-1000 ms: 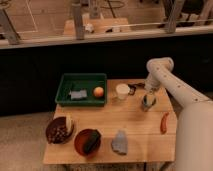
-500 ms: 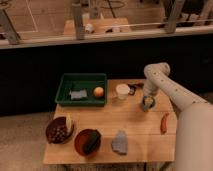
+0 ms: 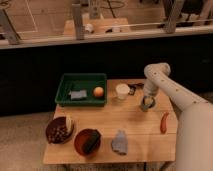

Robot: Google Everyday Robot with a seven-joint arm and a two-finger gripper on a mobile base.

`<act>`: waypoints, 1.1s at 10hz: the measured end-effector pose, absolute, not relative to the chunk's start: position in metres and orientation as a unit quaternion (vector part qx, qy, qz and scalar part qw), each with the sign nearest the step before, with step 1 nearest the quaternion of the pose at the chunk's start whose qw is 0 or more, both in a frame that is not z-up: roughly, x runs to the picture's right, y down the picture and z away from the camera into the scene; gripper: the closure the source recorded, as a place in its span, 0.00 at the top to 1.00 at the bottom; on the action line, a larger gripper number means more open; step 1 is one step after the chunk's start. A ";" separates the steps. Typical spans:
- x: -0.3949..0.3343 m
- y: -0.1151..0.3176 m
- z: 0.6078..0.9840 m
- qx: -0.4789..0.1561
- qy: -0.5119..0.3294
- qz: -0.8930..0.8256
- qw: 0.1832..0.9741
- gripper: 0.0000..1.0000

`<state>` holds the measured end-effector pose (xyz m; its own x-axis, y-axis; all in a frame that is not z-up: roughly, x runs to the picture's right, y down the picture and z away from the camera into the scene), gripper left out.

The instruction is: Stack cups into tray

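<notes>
The dark green tray [image 3: 64,84] sits at the table's back left. A white cup [image 3: 122,91] stands upright just right of the tray. A small dark steel cup [image 3: 145,106] stands further right. My gripper [image 3: 146,103] points straight down onto the steel cup and is shut on it. The cup still rests on the table. A light grey-blue cloth [image 3: 120,142] lies near the front edge, well away from the gripper.
The tray holds a grey-blue flat item [image 3: 77,95] and an orange fruit [image 3: 98,92]. Two red-brown bowls [image 3: 60,130] [image 3: 87,141] stand at the front left. A red elongated item [image 3: 163,122] lies at the right edge, and a small dark object [image 3: 134,87] lies behind the white cup.
The arm has lowered the gripper onto the steel cup, and its fingers have shut on it. Nothing else on the table has moved.
</notes>
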<state>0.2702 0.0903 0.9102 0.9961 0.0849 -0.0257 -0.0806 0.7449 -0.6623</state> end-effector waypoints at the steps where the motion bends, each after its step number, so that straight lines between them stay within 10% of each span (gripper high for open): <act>1: 0.269 0.086 0.907 -0.355 -0.005 0.042 0.934 0.00; 11: 0.213 -0.046 0.792 -0.335 -0.071 0.012 0.940 0.00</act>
